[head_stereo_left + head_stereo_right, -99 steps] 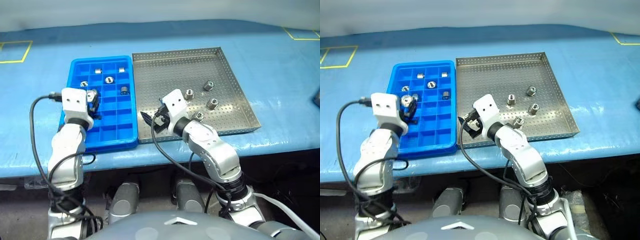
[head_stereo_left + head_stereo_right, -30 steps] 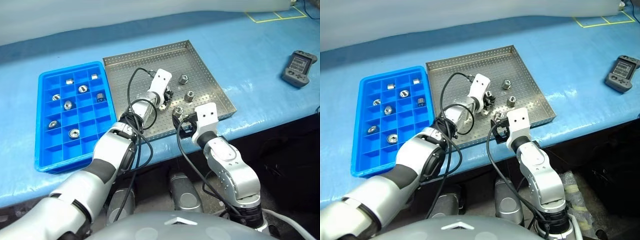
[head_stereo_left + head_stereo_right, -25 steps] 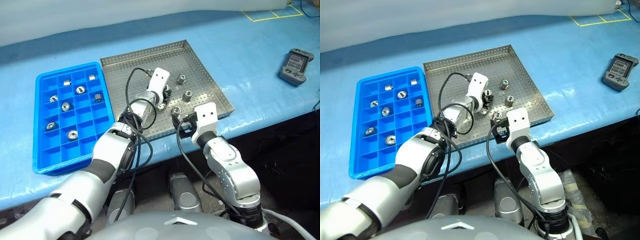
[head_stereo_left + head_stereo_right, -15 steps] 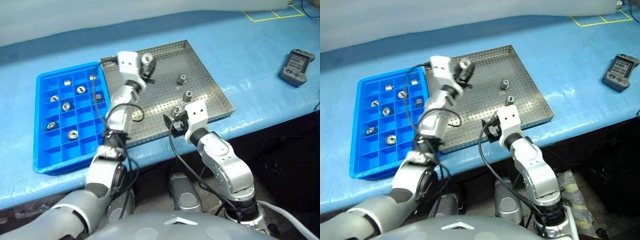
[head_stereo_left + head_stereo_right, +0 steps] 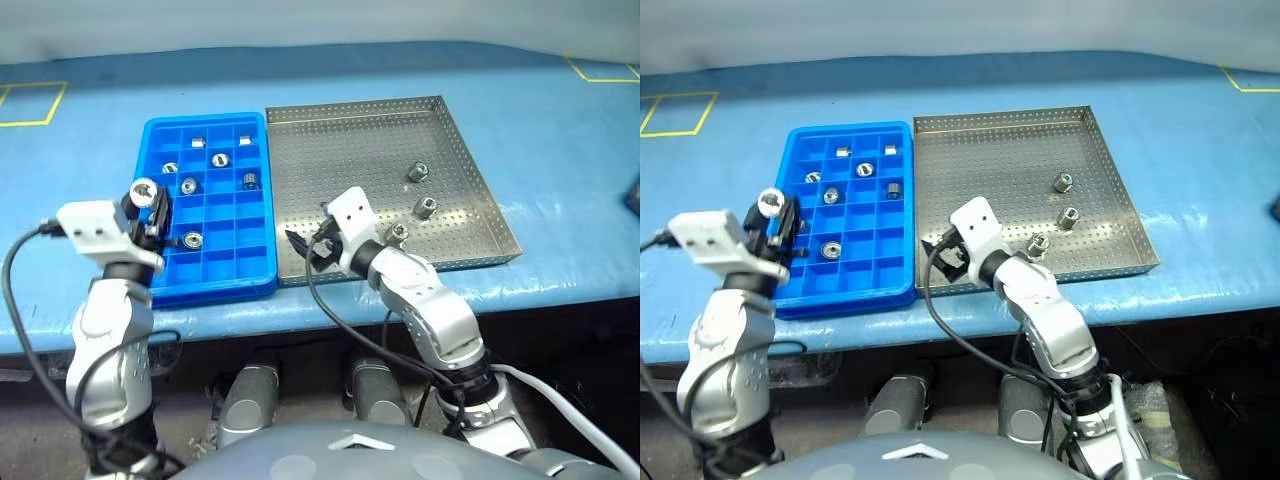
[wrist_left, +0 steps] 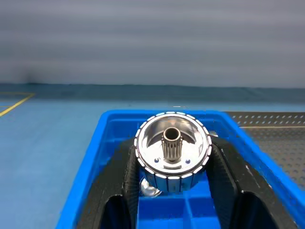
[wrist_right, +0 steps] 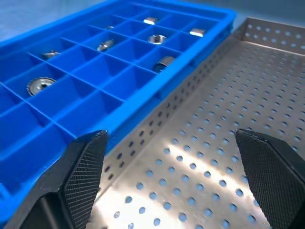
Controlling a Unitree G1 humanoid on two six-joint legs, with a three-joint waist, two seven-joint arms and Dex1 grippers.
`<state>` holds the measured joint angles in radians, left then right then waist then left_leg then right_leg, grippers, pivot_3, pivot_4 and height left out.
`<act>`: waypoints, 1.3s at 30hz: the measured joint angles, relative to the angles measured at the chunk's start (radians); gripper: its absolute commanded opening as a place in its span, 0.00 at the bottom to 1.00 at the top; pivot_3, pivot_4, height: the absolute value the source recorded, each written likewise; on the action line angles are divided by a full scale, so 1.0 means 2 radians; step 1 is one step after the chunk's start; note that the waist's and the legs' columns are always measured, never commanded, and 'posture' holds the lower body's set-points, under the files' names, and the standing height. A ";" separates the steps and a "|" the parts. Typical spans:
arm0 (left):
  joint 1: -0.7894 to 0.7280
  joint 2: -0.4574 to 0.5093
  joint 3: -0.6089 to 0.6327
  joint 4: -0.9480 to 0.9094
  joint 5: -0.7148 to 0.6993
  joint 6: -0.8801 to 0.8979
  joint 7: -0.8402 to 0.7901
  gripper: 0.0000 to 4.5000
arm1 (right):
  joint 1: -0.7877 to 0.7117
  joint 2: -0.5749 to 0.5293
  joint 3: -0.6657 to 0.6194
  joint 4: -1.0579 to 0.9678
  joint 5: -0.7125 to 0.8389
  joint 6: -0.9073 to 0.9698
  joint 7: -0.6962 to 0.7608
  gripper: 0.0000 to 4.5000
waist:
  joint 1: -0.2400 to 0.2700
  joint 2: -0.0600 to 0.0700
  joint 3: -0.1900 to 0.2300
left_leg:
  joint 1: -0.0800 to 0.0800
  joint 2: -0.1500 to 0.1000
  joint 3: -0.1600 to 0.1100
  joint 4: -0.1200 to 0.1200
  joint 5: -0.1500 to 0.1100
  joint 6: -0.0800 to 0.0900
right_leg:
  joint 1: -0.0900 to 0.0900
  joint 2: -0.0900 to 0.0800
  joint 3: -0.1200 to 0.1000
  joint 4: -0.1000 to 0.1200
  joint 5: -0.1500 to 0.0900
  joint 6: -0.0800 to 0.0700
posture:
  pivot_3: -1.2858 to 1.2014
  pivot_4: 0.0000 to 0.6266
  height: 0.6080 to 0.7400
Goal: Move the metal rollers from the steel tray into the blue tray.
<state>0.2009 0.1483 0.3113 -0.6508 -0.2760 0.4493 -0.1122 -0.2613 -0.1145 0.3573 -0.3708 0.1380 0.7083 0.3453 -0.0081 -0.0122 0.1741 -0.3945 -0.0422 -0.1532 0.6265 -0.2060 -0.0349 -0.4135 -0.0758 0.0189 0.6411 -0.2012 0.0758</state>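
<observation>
My left gripper (image 5: 150,205) pinches a roller (image 6: 172,150) at the blue tray's (image 5: 256,285) near left edge. If I let go here, it could strike the rim or a divider and bounce onto the tabletop (image 5: 560,130). My right gripper (image 5: 310,247) hangs with jaws wide and empty over the steel tray's (image 5: 350,140) near left corner. Three rollers (image 5: 417,172) remain there; six sit in blue compartments farther back.

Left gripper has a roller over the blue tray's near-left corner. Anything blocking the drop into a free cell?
Nothing visible does. The left gripper is shut on a roller above the blue tray; the cells near it look empty, apart from one with a roller to its right and another just beyond its fingers. The right gripper hangs open over the steel tray.
</observation>
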 measured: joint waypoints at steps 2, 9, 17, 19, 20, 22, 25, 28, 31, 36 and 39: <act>0.046 -0.020 -0.010 -0.015 0.001 0.005 0.012 0.38 | -0.007 0.006 0.013 0.012 0.003 -0.016 0.014 1.00 | 0.001 0.000 0.000 | 0.000 0.000 0.000 -0.001 0.000 0.000 | 0.000 0.000 0.000 0.000 0.000 0.000 | 0.58 0.24 1.00; 0.108 -0.057 -0.021 -0.033 0.021 0.010 0.056 0.38 | -0.015 0.019 0.045 0.027 0.005 -0.034 0.040 1.00 | 0.018 0.000 0.000 | -0.001 0.000 -0.002 -0.001 0.000 -0.001 | 0.000 0.000 -0.002 0.000 -0.001 -0.002 | 0.59 0.24 1.00; 0.101 -0.061 -0.019 -0.026 0.019 0.011 0.064 0.60 | -0.013 0.019 0.048 0.027 0.005 -0.034 0.043 1.00 | 0.025 0.000 0.000 | -0.001 0.000 -0.002 -0.001 0.000 -0.001 | -0.001 0.000 -0.003 0.000 -0.002 -0.002 | 0.58 0.24 1.00; 0.088 -0.058 -0.018 -0.026 0.014 0.012 0.061 0.75 | -0.013 0.019 0.048 0.026 0.005 -0.034 0.042 1.00 | 0.024 0.000 0.000 | -0.001 0.000 -0.002 -0.002 0.000 -0.001 | -0.001 0.000 -0.003 0.000 -0.002 -0.002 | 0.58 0.24 1.00; 0.082 -0.057 -0.018 -0.026 0.009 0.012 0.059 0.82 | -0.012 0.019 0.048 0.025 0.005 -0.034 0.042 1.00 | 0.024 0.000 0.000 | -0.001 0.000 -0.002 -0.002 -0.001 -0.001 | -0.001 0.000 -0.003 0.000 -0.002 -0.002 | 0.58 0.24 1.00; 0.076 -0.053 -0.021 -0.026 0.004 0.015 0.055 0.97 | -0.007 0.019 0.045 0.022 0.005 -0.032 0.036 1.00 | 0.023 0.000 0.000 | -0.001 0.000 -0.002 -0.002 -0.001 -0.001 | -0.001 0.000 -0.003 0.000 -0.002 -0.002 | 0.57 0.24 1.00; 0.060 -0.042 -0.030 -0.026 0.005 0.023 0.051 1.00 | 0.001 0.021 0.033 0.019 0.005 -0.025 0.020 1.00 | 0.022 0.000 0.000 | -0.001 0.000 -0.002 -0.002 -0.001 -0.001 | -0.001 0.000 -0.003 0.000 -0.002 -0.003 | 0.57 0.24 1.00; 0.040 -0.025 -0.047 -0.026 -0.002 0.024 0.032 1.00 | 0.008 0.035 0.010 0.011 0.002 -0.010 -0.014 1.00 | 0.021 0.000 0.000 | -0.001 0.000 -0.002 -0.002 0.000 -0.001 | -0.001 0.000 -0.003 0.000 -0.002 -0.003 | 0.56 0.24 1.00; 0.025 -0.008 -0.070 -0.026 -0.006 0.023 0.008 1.00 | 0.017 0.048 -0.015 -0.001 -0.003 0.008 -0.054 1.00 | 0.018 0.000 0.000 | -0.001 0.000 -0.002 -0.002 0.000 -0.001 | -0.001 0.000 -0.003 0.000 -0.002 -0.003 | 0.54 0.24 1.00; -0.014 0.022 -0.124 -0.018 -0.007 0.013 -0.043 1.00 | 0.024 0.060 -0.065 -0.022 -0.036 0.059 -0.135 1.00 | 0.013 0.000 0.000 | -0.001 0.000 -0.002 -0.002 0.000 -0.001 | -0.002 0.000 -0.003 0.000 -0.002 -0.003 | 0.54 0.24 1.00; -0.033 0.030 -0.150 -0.002 -0.005 0.000 -0.067 1.00 | 0.024 0.058 -0.078 -0.040 -0.053 0.095 -0.163 1.00 | 0.007 0.000 0.000 | -0.001 0.000 -0.002 -0.003 0.000 -0.001 | -0.002 0.000 -0.003 0.000 -0.002 -0.003 | 0.51 0.24 1.00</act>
<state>0.1345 0.2087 0.0120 -0.6542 -0.2869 0.4486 -0.2461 -0.2143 0.0012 0.2013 -0.4502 0.0320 0.8989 0.0200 0.0049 -0.0120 0.1741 -0.3969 -0.0416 -0.1567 0.6213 -0.2068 -0.0370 -0.4169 -0.0765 0.0131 0.6409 -0.2048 0.0701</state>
